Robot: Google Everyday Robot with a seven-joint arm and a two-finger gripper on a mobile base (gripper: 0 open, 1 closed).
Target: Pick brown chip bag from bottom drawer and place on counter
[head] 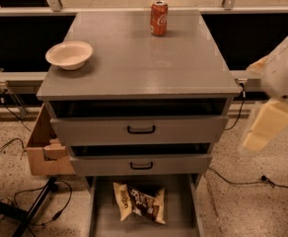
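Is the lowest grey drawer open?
Open: the plain grey bottom drawer shows the crinkly brown chip bag inside. The pincer hangs right of the grey cabinet.

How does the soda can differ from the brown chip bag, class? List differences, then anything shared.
The soda can stands upright on the counter; the brown chip bag lies flat in the open bottom drawer. The can is an orange-red cylinder; the bag is dark brown and crinkly with cream ends. Shared: neither is touched by the end effector, which hangs beside the cabinet at the picture's right.
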